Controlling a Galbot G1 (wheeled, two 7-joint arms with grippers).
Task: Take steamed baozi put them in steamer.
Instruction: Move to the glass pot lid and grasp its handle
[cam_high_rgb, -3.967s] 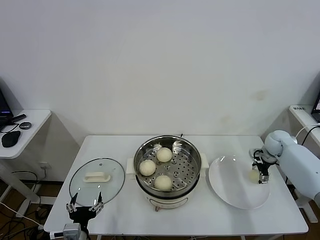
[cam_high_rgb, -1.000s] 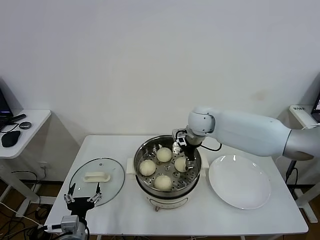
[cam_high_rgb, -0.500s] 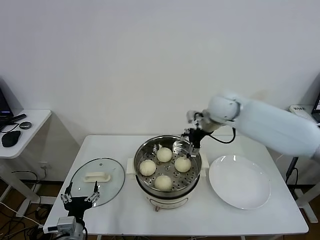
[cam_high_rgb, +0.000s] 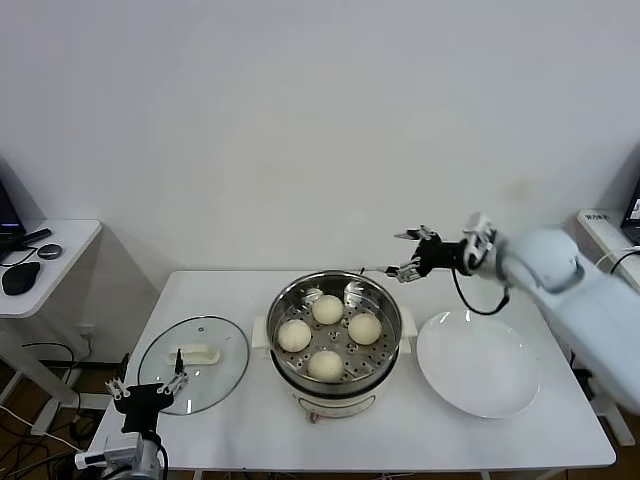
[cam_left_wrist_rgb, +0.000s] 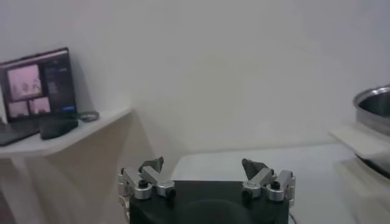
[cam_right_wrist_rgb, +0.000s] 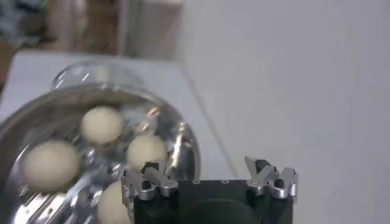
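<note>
The steamer (cam_high_rgb: 383, 300) stands mid-table with several cream-white baozi on its perforated tray: one at the back (cam_high_rgb: 327, 309), one at the left (cam_high_rgb: 294, 335), one at the right (cam_high_rgb: 365, 328) and one at the front (cam_high_rgb: 326, 365). My right gripper (cam_high_rgb: 410, 255) hangs open and empty in the air, above and behind the steamer's right rim. Its wrist view looks down on the steamer (cam_right_wrist_rgb: 183, 146) and the baozi (cam_right_wrist_rgb: 102, 123) past the open gripper (cam_right_wrist_rgb: 210, 176). My left gripper (cam_high_rgb: 145, 392) waits open and empty, raised over the table's front left, by the lid. It also shows in the left wrist view (cam_left_wrist_rgb: 207, 173).
A round glass lid (cam_high_rgb: 195, 355) with a white handle lies left of the steamer. A bare white plate (cam_high_rgb: 480, 365) lies to its right. A side table (cam_high_rgb: 50, 250) with a mouse stands at far left, and its laptop (cam_left_wrist_rgb: 36, 85) shows in the left wrist view.
My right gripper let go of a baozi in the steamer's right side, then rose and swung back to the right, empty. The left gripper drifted a little higher and left.
</note>
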